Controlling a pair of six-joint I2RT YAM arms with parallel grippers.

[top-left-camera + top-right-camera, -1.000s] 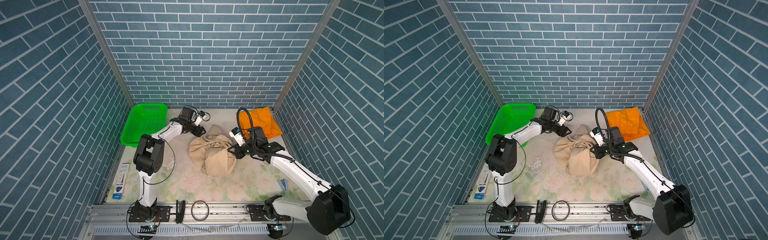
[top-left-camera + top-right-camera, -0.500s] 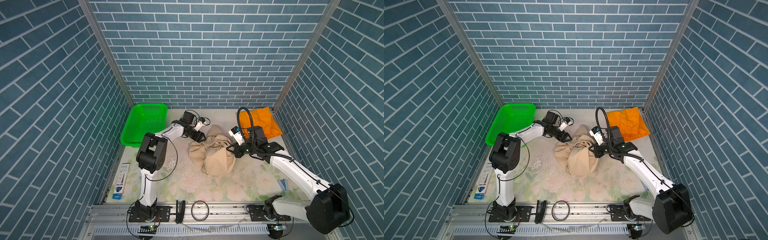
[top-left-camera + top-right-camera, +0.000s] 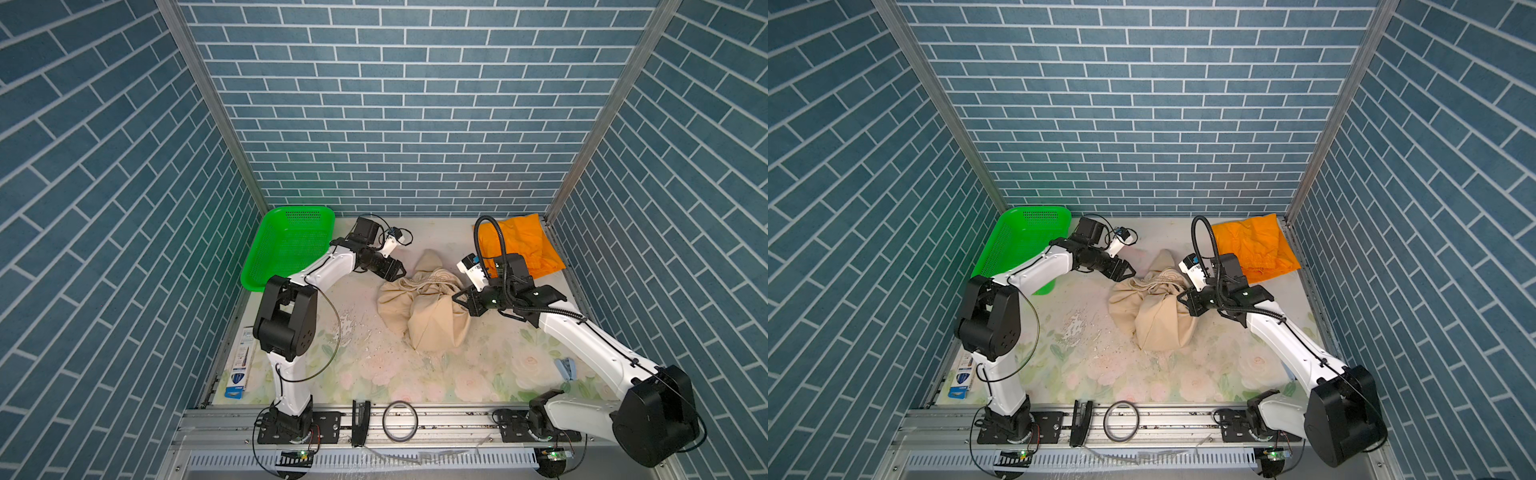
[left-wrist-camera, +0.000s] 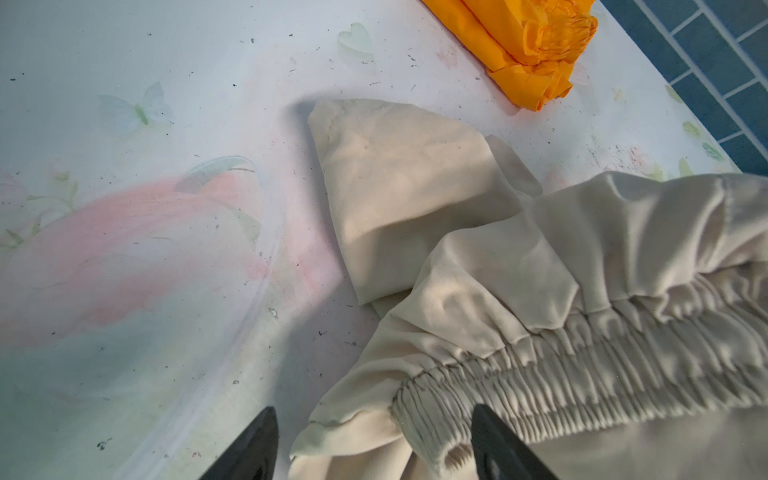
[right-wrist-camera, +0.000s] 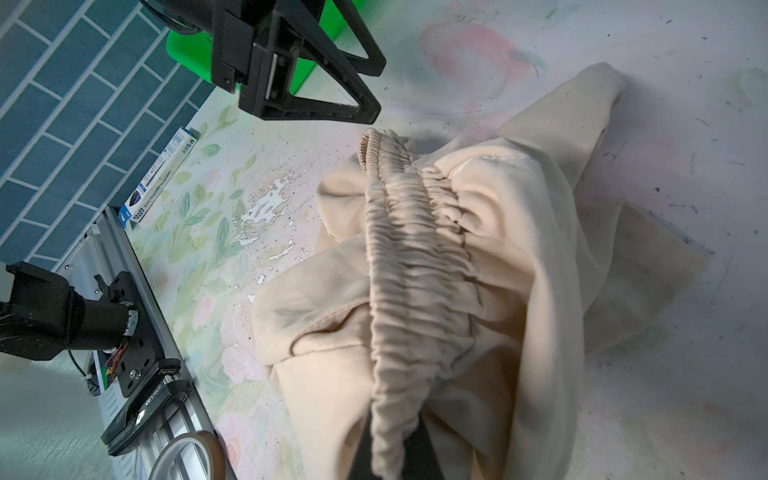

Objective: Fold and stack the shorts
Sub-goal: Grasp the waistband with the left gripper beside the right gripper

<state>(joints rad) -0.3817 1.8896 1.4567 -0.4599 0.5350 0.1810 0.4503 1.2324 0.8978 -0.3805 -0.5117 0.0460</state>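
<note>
**Beige pair, waistband pickup.** In both top views the beige shorts [image 3: 424,307] lie bunched at frame centre on the floral table [image 3: 374,374]. The orange shorts [image 3: 519,245], which look folded, rest right of centre by the back wall, apart from the beige pair. The right gripper [image 3: 465,301] is clamped on the gathered waistband [image 5: 411,257], which runs up the middle of the right wrist view from between its fingers. The left gripper [image 4: 374,409], jaws spread wide and empty, hovers at the waistband's free end, low in the left wrist view. Judged step: securing the second waistband corner. The next move calls for closing on that end, then drawing the grippers apart to flatten the cloth before folding.
</note>
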